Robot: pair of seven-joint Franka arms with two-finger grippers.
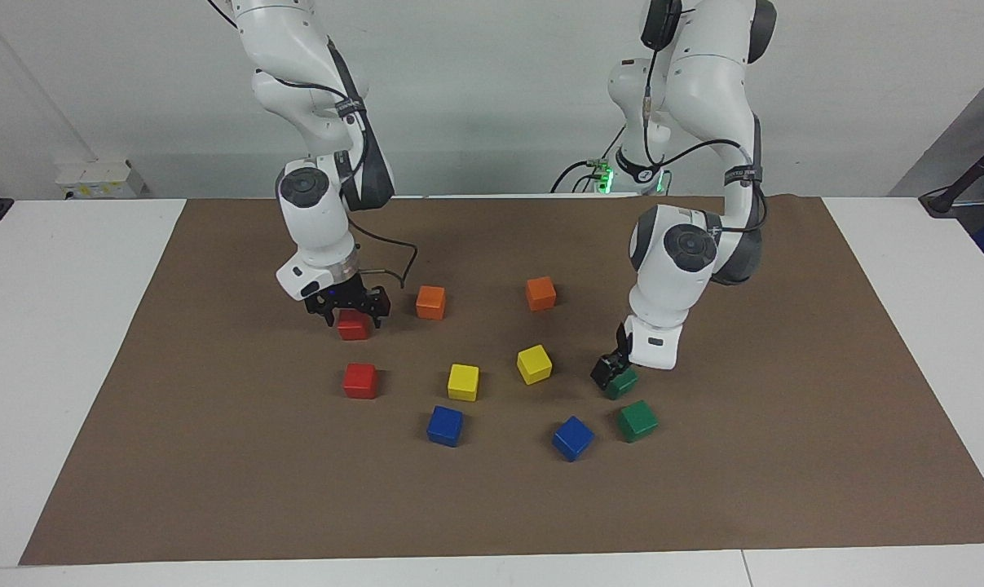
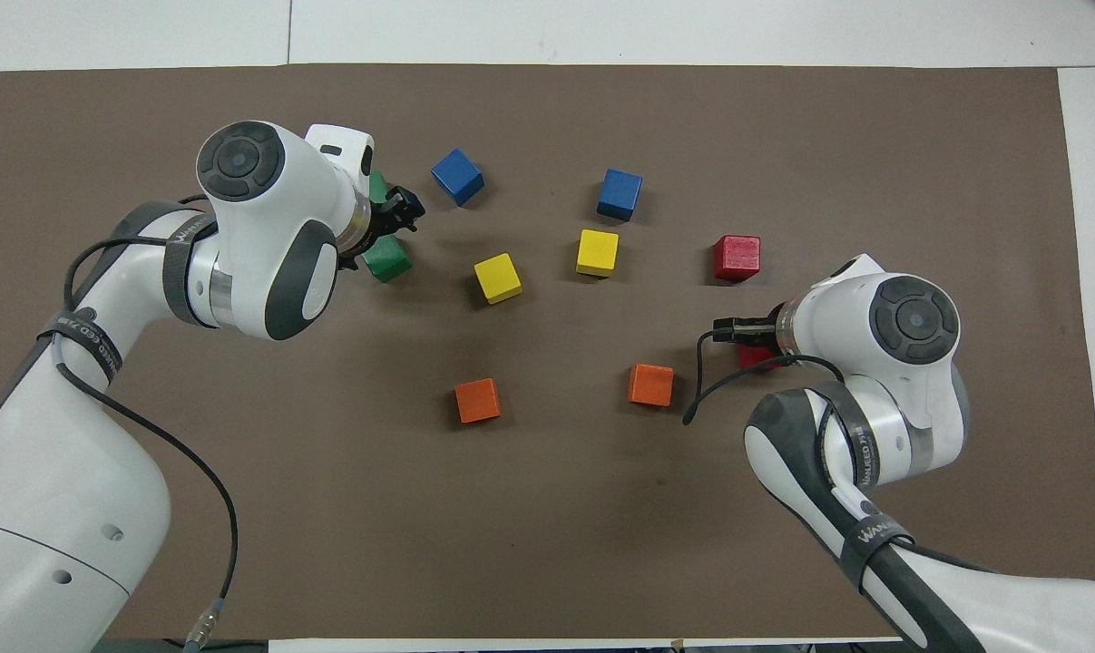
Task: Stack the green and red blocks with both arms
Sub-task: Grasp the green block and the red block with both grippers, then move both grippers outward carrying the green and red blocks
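Tools both sit low: right tool hovers open above a bright red cube, left tool a dark green cube; no grip yet. Off-centre closing could skew either cube toward counter edges.

The strap around the right arm, just below its round grey joint cap, reads "WANLEED"; lettering on the other straps is illegible.

Both views were evenly and brightly lit from above. Only short, soft shadows were cast beside the cubes on the brown mat. Mild glare was seen on the glossy white arm shells. Focus was sharp throughout.
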